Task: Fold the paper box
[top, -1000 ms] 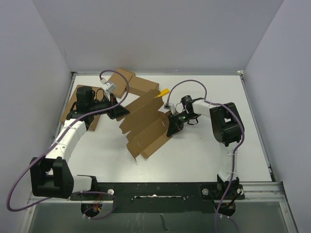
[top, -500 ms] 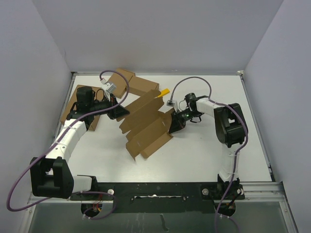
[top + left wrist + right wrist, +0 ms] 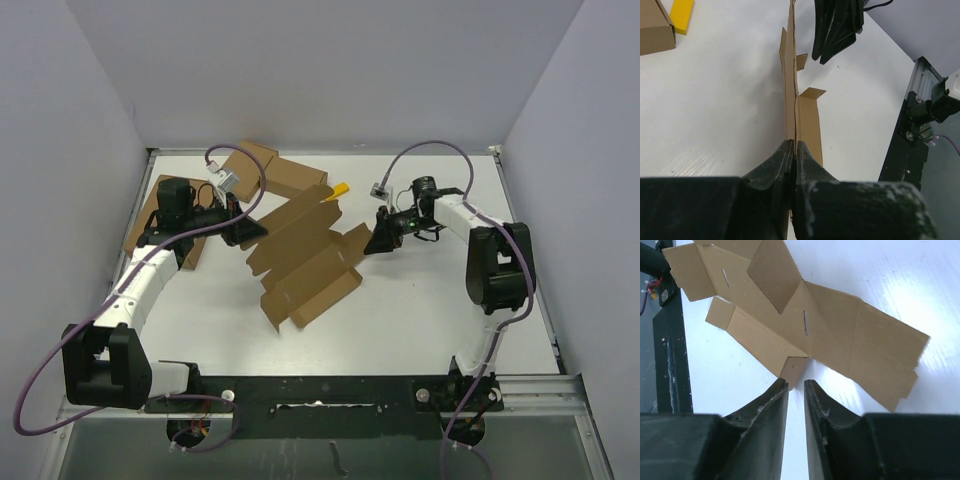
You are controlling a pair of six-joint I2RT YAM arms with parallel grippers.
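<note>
The paper box (image 3: 305, 262) is a notched brown die-cut sheet, partly raised off the white table. My left gripper (image 3: 248, 232) is shut on its left edge; in the left wrist view the sheet (image 3: 792, 75) runs edge-on away from the closed jaws (image 3: 794, 145). My right gripper (image 3: 376, 242) hangs just right of the sheet, apart from it. In the right wrist view its jaws (image 3: 796, 382) stand a narrow gap apart with nothing between them, and a small flap of the box (image 3: 830, 335) ends just beyond the fingertips.
Two small brown cartons (image 3: 275, 172) lie at the back, with a yellow piece (image 3: 338, 189) beside them. A larger flat brown carton (image 3: 150, 215) lies under the left arm. The black rail (image 3: 330, 390) runs along the near edge.
My right gripper has let go of the box's right flap, opened a little and drawn back to the right. The left gripper has stayed shut on the sheet.
</note>
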